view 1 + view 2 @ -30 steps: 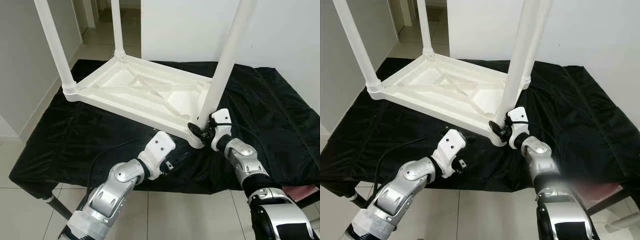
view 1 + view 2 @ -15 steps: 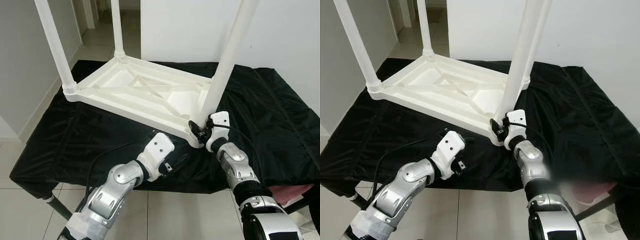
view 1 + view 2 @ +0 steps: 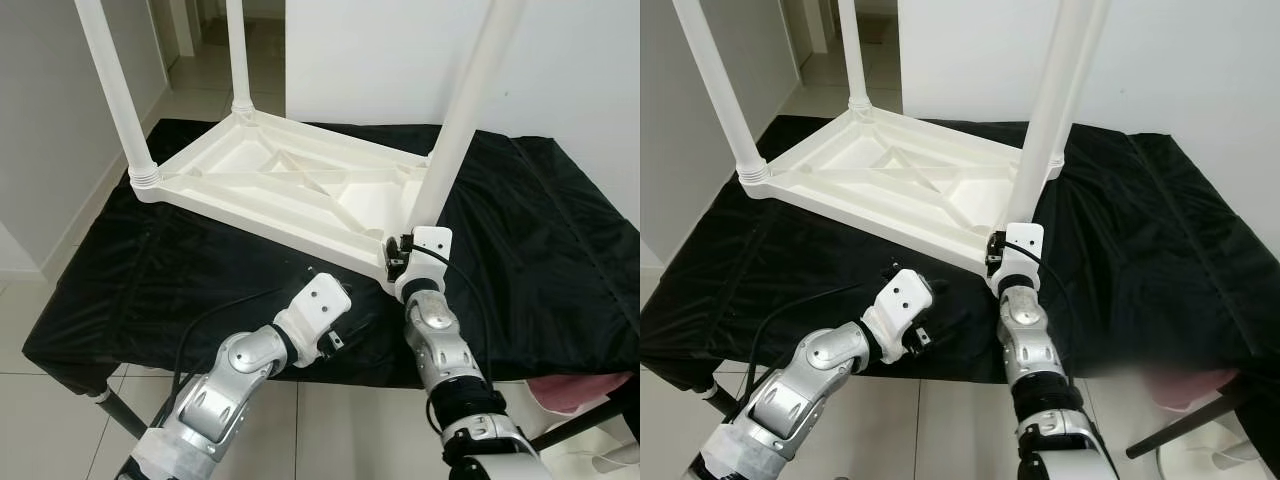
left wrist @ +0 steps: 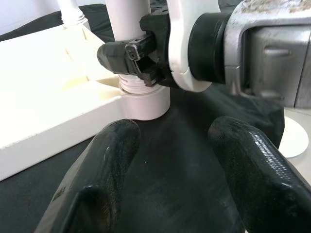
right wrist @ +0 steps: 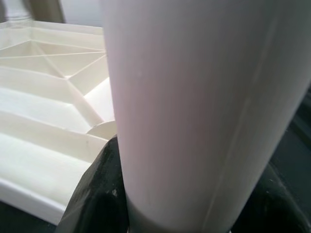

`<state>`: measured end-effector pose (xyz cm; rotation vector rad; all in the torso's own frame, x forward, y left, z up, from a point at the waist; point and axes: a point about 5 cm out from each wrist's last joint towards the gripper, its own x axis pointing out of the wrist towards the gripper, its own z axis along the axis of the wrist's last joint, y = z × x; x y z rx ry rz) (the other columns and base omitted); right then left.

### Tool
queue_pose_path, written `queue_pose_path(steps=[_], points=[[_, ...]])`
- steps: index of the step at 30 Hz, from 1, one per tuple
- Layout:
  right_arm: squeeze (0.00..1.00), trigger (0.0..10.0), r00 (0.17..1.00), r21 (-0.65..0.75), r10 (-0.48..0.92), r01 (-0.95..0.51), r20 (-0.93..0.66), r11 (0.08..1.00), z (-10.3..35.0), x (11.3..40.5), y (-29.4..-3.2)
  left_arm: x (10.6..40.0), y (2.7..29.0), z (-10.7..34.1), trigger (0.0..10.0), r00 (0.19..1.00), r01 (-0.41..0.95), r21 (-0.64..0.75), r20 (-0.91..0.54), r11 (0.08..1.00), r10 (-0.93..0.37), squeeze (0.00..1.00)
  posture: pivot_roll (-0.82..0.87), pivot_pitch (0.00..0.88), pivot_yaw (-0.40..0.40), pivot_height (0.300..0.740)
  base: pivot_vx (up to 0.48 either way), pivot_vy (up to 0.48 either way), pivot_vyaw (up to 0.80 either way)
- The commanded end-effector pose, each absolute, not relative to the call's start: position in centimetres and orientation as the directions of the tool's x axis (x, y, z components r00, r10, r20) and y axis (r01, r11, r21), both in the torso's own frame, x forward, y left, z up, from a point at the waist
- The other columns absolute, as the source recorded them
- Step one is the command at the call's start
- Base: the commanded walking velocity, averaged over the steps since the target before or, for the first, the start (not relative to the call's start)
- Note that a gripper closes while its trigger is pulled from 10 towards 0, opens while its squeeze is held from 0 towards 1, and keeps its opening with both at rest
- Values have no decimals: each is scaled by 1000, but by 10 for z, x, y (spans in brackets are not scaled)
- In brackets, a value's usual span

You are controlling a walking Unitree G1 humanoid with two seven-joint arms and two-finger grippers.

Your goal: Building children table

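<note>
Children table [image 3: 290,190]: white plastic top lying upside down on the black cloth [image 3: 540,230], which covers the table under it; three other legs stand up from its corners.
Near leg [image 3: 455,130]: stands in the corner socket [image 3: 392,268] closest to the robot, and it is upright.
Right hand [image 3: 397,255]: clamped on the near leg just above the socket; in the right wrist view its black fingers [image 5: 104,194] lie on both sides of the white tube.
Left hand [image 4: 170,160]: fingers apart, holding nothing, low over the cloth just beside the socket and pointing at it.
Risk, thread: I judge that, if the leg leans while it is turned, it may seat crooked and jam.
Risk, top: nothing holds the top, so a strong twist may slide it on the cloth.
Risk, grip: the tube is smooth, so the fingers may slip around it.
</note>
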<state>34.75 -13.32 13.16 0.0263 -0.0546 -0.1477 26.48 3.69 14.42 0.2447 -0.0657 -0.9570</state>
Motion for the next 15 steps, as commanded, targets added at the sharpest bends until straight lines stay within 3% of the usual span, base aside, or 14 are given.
queue_pose_path(steps=[1,6,7,9,10,12,13,15], points=[[0,10000,976,26,-217,216,24,976,123,342,-137,264,35,141,10000,579,799,238,-57,552,-813,0,12,3,-39,740,0,0,0],[0,10000,968,22,-250,249,20,968,123,339,-140,264,34,142,10000,581,796,243,-52,554,-812,0,13,2,-41,740,0,0,0],[184,10000,969,27,-244,243,28,970,124,339,-141,264,34,142,10000,582,795,243,-50,555,-812,0,14,0,-42,740,0,0,0],[184,10000,970,28,-243,242,33,970,125,339,-142,264,34,142,10000,583,795,244,-49,556,-811,0,14,0,-42,740,0,0,0],[522,10000,972,56,-231,228,37,972,126,339,-143,264,34,142,10000,583,794,245,-48,556,-811,0,14,0,-43,740,0,0,0],[522,10000,972,56,-231,228,37,972,126,339,-143,264,34,142,10000,583,794,245,-48,556,-811,0,14,0,-43,740,0,0,0],[1000,10000,973,62,-225,222,45,973,128,339,-144,263,34,142,10000,583,794,246,-45,556,-811,0,14,0,-43,740,0,0,0],[1000,10000,976,76,-211,207,50,975,130,339,-144,263,34,142,10000,582,795,242,-41,557,-812,0,14,0,-43,740,0,0,0]])
